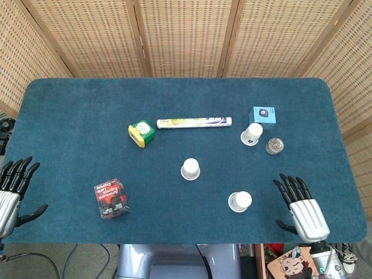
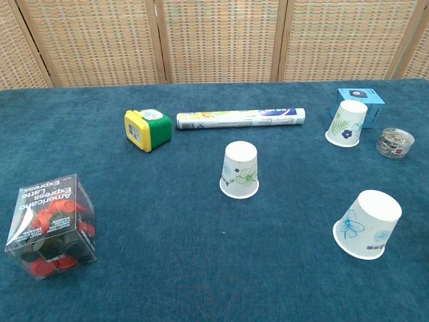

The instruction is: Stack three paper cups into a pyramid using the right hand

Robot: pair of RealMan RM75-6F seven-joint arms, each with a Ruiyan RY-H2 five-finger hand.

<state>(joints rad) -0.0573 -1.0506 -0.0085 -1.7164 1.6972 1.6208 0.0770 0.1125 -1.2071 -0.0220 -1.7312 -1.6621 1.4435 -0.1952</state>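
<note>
Three white paper cups stand upside down and apart on the blue table. One cup [image 1: 190, 169] [image 2: 240, 170] is near the middle. A second cup [image 1: 239, 201] [image 2: 366, 223] is at the front right. The third cup [image 1: 252, 134] [image 2: 346, 123] is further back on the right, by a blue box. My right hand [image 1: 300, 204] hovers over the table's front right, fingers spread and holding nothing, to the right of the front cup. My left hand [image 1: 14, 187] hovers at the front left edge, fingers apart, empty. Neither hand shows in the chest view.
A blue box [image 1: 263, 115] and a small clear jar of clips [image 1: 274, 145] sit beside the far right cup. A long tube [image 1: 194, 122] lies at the back middle; a yellow-green box [image 1: 141, 133] and a clear cube of red capsules [image 1: 111, 198] lie to the left.
</note>
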